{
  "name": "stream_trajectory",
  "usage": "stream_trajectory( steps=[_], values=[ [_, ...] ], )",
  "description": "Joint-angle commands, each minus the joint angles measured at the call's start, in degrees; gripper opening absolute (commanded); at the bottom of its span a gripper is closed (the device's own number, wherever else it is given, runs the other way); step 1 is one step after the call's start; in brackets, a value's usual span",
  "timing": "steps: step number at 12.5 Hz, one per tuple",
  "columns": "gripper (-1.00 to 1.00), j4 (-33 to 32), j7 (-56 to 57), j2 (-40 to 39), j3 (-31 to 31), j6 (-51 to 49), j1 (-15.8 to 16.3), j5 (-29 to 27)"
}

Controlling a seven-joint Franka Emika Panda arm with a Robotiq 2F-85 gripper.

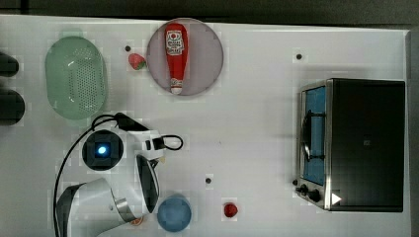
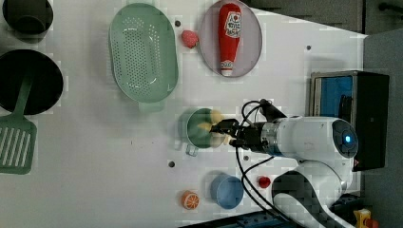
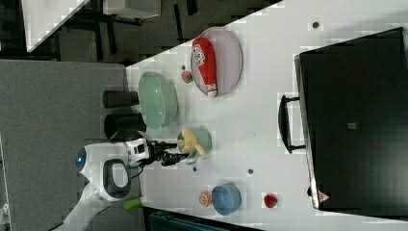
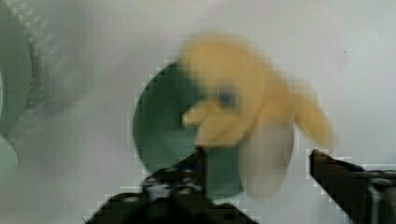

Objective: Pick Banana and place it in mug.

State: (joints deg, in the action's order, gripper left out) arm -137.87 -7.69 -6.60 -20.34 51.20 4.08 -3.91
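Observation:
The dark teal-green mug (image 2: pixel 196 129) stands on the white table, just below the strainer in the left view. The pale-yellow banana (image 2: pixel 215 124) rests in and across its mouth, one end sticking out over the rim toward the gripper. In the right view the banana (image 3: pixel 192 141) also lies in the mug (image 3: pixel 203 137). My gripper (image 2: pixel 224 134) hovers right beside the mug, open. In the wrist view the gripper (image 4: pixel 259 156) has its black fingers (image 4: pixel 200 161) spread wide either side of the banana (image 4: pixel 233 102), not squeezing it, with the mug (image 4: pixel 159 126) behind.
A large light-green strainer (image 2: pixel 142 52), a strawberry (image 2: pixel 189 38) and a plate (image 2: pixel 252 45) holding a ketchup bottle (image 2: pixel 229 35) lie beyond the mug. A blue cup (image 2: pixel 228 191), an orange slice (image 2: pixel 190 199) and a small red piece (image 2: pixel 263 181) are near the arm's base. A toaster oven (image 1: pixel 356 143) stands at the top view's right.

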Motion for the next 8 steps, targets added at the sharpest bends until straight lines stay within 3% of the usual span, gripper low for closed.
stream_trajectory(
  steps=[1, 3, 8],
  values=[
    [1.00, 1.8, -4.0, 1.6, -1.0, 0.9, 0.4, 0.5],
    [1.00, 3.9, -4.1, 3.8, 0.9, 0.1, -0.1, -0.3],
    [1.00, 15.1, -2.5, 13.5, 10.1, -22.0, -1.0, 0.0]
  ],
)
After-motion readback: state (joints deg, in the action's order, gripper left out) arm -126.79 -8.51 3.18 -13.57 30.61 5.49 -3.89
